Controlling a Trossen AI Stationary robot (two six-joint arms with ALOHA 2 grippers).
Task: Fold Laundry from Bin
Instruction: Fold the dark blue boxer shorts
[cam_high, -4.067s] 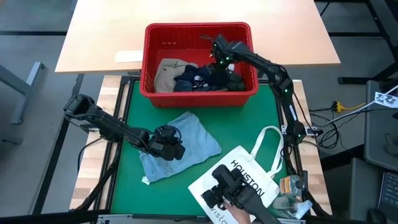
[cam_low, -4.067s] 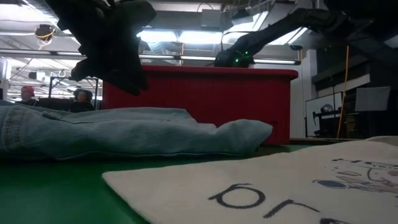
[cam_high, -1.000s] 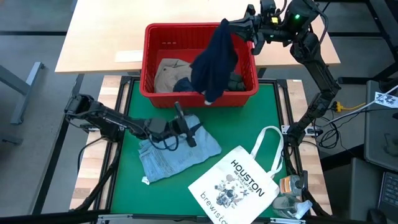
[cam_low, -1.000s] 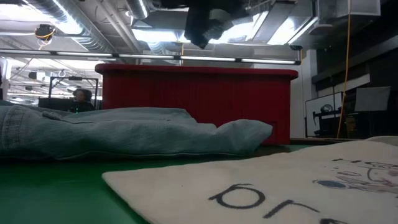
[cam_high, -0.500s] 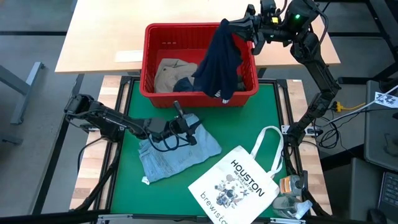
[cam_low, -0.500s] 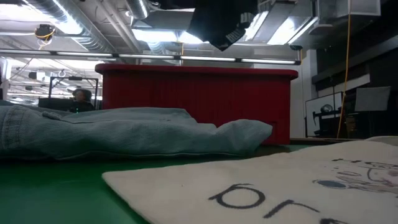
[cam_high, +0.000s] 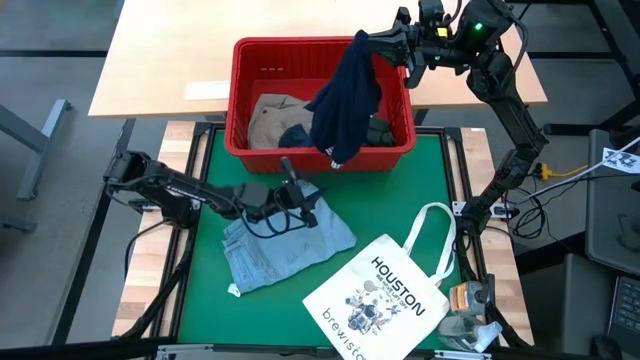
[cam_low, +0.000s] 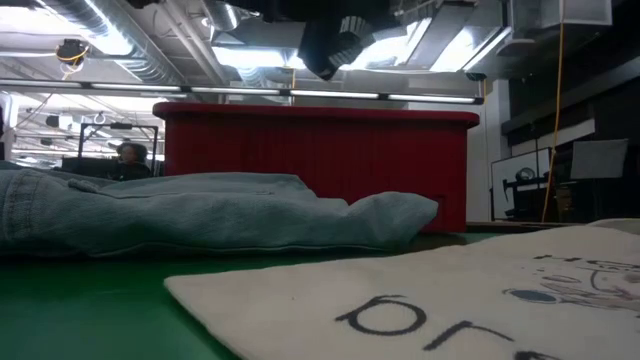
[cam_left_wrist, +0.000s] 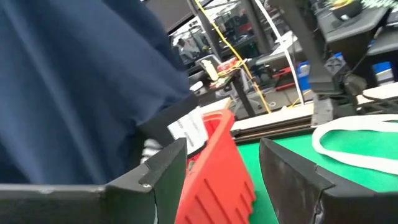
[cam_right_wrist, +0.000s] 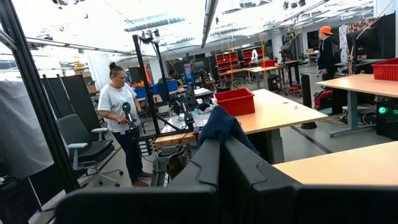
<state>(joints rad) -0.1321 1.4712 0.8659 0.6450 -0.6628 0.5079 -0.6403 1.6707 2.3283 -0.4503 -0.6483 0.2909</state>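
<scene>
The HOUSTON tote is seen at the near right, with the denim garment spread on the green mat to its left. The left gripper is held over the denim's far edge, fingers spread and empty. Farther off, khaki and dark pieces are left in the red bin, and the navy garment is pinched at its top by the right gripper, raised high, hanging over the bin's right half.

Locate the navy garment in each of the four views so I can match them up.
High view: navy garment hangs from the right gripper over the red bin.
Low view: its dark hem dangles at top centre, above the bin.
Left wrist view: fills the upper left.
Right wrist view: pinched between the fingers.
Shared landmark: the red bin.
</scene>
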